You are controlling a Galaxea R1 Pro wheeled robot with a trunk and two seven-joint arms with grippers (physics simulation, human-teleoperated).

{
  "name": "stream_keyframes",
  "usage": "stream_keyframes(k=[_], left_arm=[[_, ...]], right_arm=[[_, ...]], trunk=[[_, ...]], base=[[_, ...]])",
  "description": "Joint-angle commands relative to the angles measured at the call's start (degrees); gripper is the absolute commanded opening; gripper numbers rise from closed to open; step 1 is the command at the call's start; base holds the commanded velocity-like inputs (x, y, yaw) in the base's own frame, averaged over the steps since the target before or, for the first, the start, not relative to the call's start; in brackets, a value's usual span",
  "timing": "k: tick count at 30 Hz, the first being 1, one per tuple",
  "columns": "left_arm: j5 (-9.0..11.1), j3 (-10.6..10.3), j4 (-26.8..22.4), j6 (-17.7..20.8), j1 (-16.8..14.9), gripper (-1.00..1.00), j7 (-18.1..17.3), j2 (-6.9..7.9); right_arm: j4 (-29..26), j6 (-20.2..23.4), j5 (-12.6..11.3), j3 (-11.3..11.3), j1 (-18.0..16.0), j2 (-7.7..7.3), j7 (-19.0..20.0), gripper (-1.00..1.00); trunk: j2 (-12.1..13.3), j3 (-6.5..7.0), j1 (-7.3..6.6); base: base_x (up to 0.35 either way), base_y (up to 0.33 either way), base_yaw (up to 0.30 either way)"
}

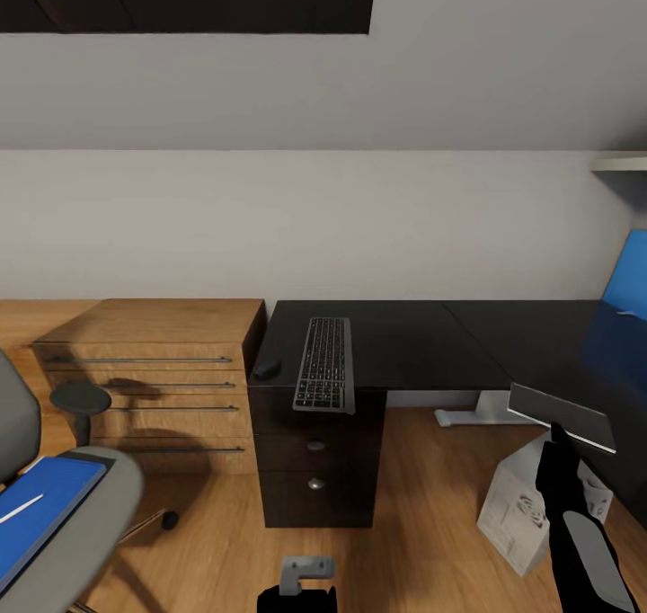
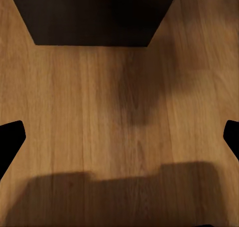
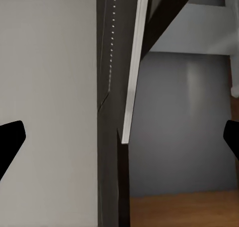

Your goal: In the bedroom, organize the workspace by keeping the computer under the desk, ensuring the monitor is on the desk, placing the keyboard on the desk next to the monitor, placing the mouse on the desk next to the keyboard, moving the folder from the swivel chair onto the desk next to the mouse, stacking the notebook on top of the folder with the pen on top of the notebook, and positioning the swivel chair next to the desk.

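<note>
Wooden floor (image 2: 99,102) is lying under wide left jaws; right jaws, also spread, are nearing the monitor (image 1: 562,415)—should be centring before clamping.

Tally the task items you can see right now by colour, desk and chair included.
Black or dark: 4 – desk, keyboard, mouse, monitor
Blue: 1 – folder
Grey: 2 – swivel chair, computer
White: 1 – pen
Total: 8
</note>
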Motion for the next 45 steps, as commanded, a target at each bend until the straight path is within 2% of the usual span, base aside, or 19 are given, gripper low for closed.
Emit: stream_keyframes(k=[1,16,25,39,45], left_arm=[[0.6,-0.1,-0.1,0.1,0.0,1.00,0.5,0.00],[0.6,-0.1,0.5,0.2,0.0,1.00,0.4,0.00],[0.6,-0.1,0.7,0.1,0.0,1.00,0.4,0.00],[0.6,-0.1,0.8,0.1,0.0,1.00,0.3,0.00],[0.6,-0.1,0.8,0.2,0.0,1.00,0.3,0.00]], right_arm=[[0.0,-0.2,-0.6,0.1,0.0,-0.03,0.2,1.00],[0.0,-0.3,-0.6,0.0,0.0,-0.63,0.1,1.00],[0.1,-0.3,-0.7,0.0,0.0,-2.14,-0.1,1.00],[0.7,-0.3,-0.7,0.0,0.0,-2.60,0.0,1.00],[4.0,-0.8,-0.7,-0.1,-0.2,-3.93,-0.1,1.00]], trunk=[[0.0,-0.05,0.00],[0.0,-0.05,0.00],[0.0,-0.05,0.00],[0.0,-0.05,0.00],[0.0,-0.05,0.00]], base=[[0.035,0.000,0.000],[0.116,0.000,0.000],[0.067,-0.010,0.000],[0.038,-0.011,0.000],[0.000,0.000,0.000]])
